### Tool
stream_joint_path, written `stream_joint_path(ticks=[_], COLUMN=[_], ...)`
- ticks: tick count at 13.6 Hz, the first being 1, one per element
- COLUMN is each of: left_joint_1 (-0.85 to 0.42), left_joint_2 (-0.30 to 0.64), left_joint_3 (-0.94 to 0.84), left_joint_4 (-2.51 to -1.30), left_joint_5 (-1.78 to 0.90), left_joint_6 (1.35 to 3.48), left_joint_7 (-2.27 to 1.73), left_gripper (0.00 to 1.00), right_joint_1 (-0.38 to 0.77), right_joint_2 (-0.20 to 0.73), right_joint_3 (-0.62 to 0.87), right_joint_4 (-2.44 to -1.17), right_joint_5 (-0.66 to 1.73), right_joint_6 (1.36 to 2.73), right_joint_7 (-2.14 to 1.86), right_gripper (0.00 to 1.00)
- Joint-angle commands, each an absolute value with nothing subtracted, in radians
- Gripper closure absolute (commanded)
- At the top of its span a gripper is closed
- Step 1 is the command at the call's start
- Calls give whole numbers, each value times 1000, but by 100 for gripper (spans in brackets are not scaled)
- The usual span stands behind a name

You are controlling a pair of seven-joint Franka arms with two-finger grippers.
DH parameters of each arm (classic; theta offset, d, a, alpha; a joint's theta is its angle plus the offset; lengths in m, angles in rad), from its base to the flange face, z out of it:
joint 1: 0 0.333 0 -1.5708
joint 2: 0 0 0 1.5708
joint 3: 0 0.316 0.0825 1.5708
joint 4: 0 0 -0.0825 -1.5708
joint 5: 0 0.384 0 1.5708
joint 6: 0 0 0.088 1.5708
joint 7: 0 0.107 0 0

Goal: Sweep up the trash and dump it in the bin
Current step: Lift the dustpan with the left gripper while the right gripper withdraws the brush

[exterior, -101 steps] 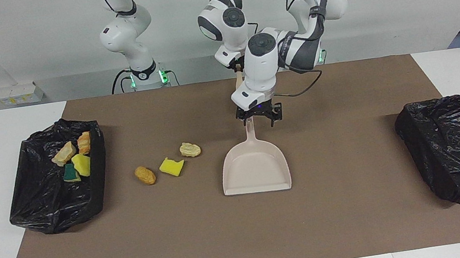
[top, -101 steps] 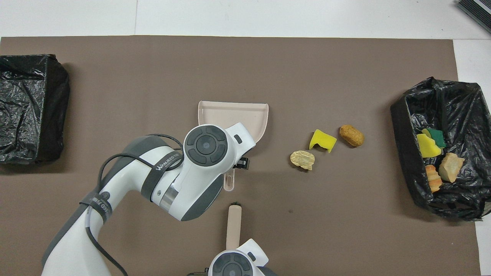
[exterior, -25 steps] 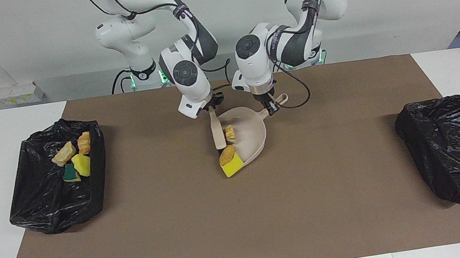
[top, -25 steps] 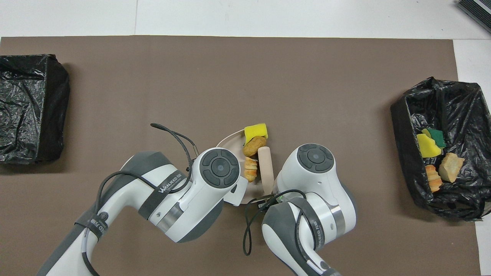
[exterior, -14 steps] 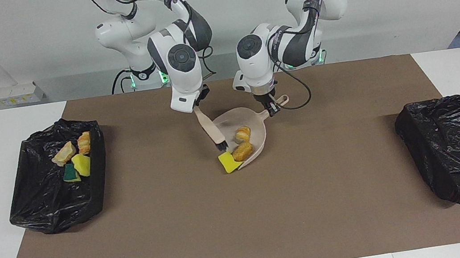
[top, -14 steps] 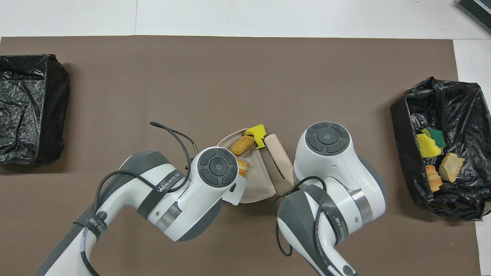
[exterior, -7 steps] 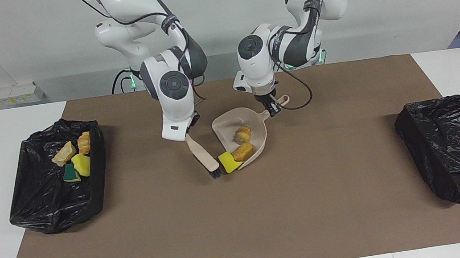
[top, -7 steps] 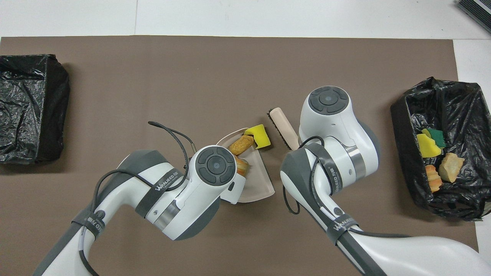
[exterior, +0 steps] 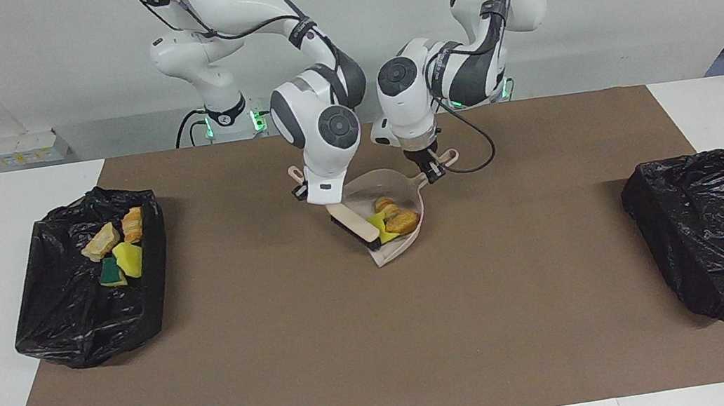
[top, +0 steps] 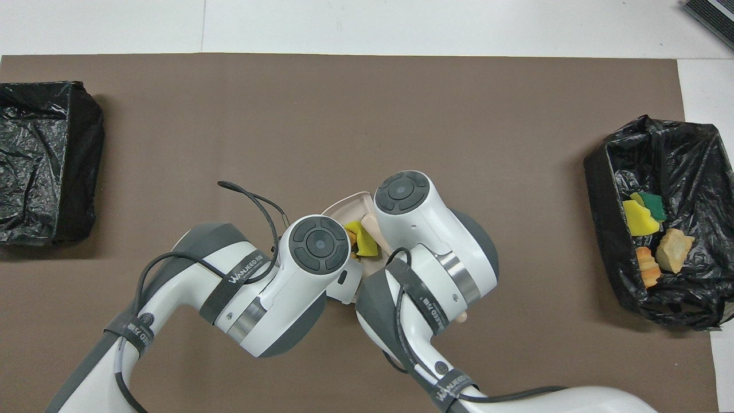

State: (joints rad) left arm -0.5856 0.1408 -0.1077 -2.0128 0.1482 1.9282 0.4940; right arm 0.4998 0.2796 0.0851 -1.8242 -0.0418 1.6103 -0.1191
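Note:
The beige dustpan [exterior: 403, 243] sits mid-mat, tilted, with its handle toward the robots. My left gripper [exterior: 429, 170] is shut on that handle. In the pan lie a yellow sponge piece [exterior: 377, 221] and two brown bread-like lumps [exterior: 402, 223]. My right gripper [exterior: 323, 201] is shut on the beige brush [exterior: 352, 225], whose dark bristles rest at the pan's mouth against the sponge. From overhead both wrists cover the pan; only its rim [top: 343, 206] and the sponge [top: 360, 240] show. The black-lined bin [exterior: 67, 322] at the right arm's end holds several more scraps of trash [exterior: 128, 258].
A second black-lined bin [exterior: 720, 230] stands at the left arm's end of the table, and shows nothing inside. The brown mat [exterior: 356, 359] covers most of the table. The bin with scraps [top: 688, 155] lies partly off the mat's edge.
The right arm swung the brush back from beside the pan into its mouth, pushing the yellow sponge fully inside. The pan shifted slightly toward the left arm's end.

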Motion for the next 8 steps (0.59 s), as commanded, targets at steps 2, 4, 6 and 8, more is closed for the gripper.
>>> stream_joint_path(ticks=[2,4,6,8], left_joint_1=[-580,-568,-566,-563], left_joint_2=[114,115,115,117], left_joint_3=[-104,-104,-104,-104], left_joint_4=[-2045,-2045,-2045,-2045], left_joint_5=[144,144,144,144], left_joint_6=[1922,1927,1930,1946], left_joint_7=[509,526,587,641], left_gripper=[100,100,100,100], right_joint_1=[497,482,445,404], right_joint_2=[221,229,232,223], right_joint_3=[91,89,87,87], right_joint_4=[-1885,-1884,-1881,-1878], right_joint_5=[-31,-31,-37,-43], right_joint_6=[1565,1581,1582,1574], right_joint_7=[-129,-127,-130,-135], right_gripper=[100,100,100,100])
